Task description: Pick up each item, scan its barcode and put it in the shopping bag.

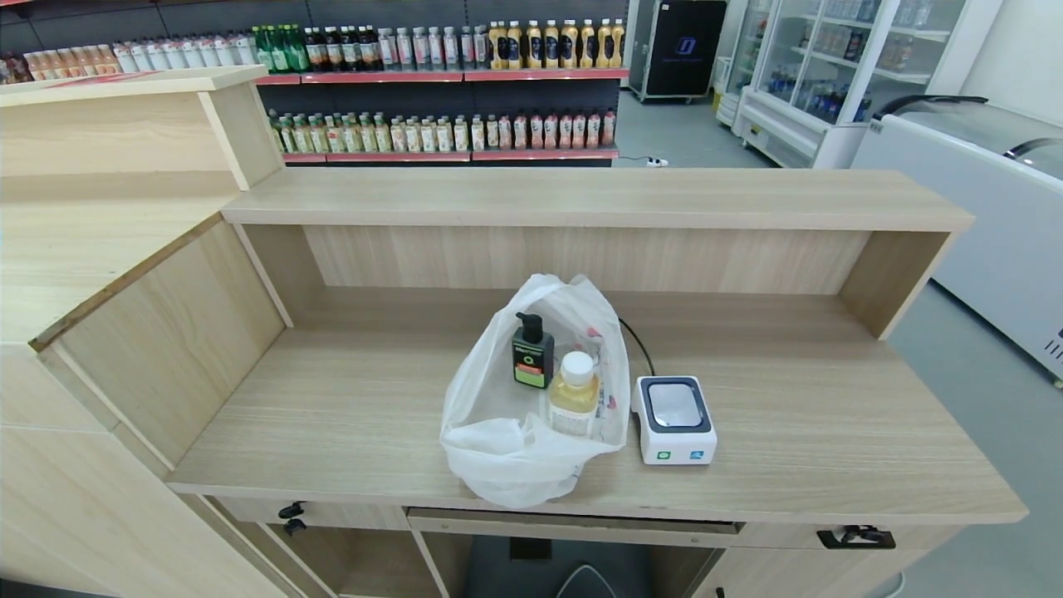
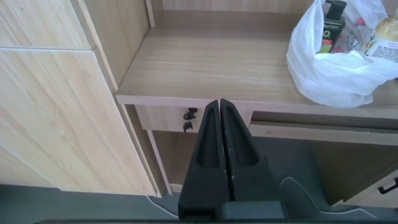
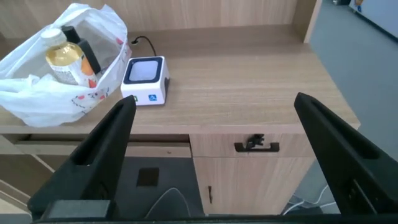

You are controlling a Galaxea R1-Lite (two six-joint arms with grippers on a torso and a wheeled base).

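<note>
A white plastic shopping bag [image 1: 515,432] stands open on the wooden counter [image 1: 349,407], holding a dark pump bottle [image 1: 532,352] and a yellow bottle with a white cap [image 1: 574,395]. Right beside the bag sits the white barcode scanner [image 1: 673,419], its cable running back behind the bag. My left gripper [image 2: 219,106] is shut and empty, held low in front of the counter's left drawer, away from the bag [image 2: 336,59]. My right gripper [image 3: 214,102] is open wide with nothing in it, below the counter's front edge, facing the scanner [image 3: 146,79] and bag [image 3: 59,71].
A raised wooden shelf [image 1: 581,195] runs across the back of the counter, with side panels left and right. Drawers with black handles [image 3: 256,144] sit under the front edge. Store shelves of bottles [image 1: 440,83] and freezers stand far behind.
</note>
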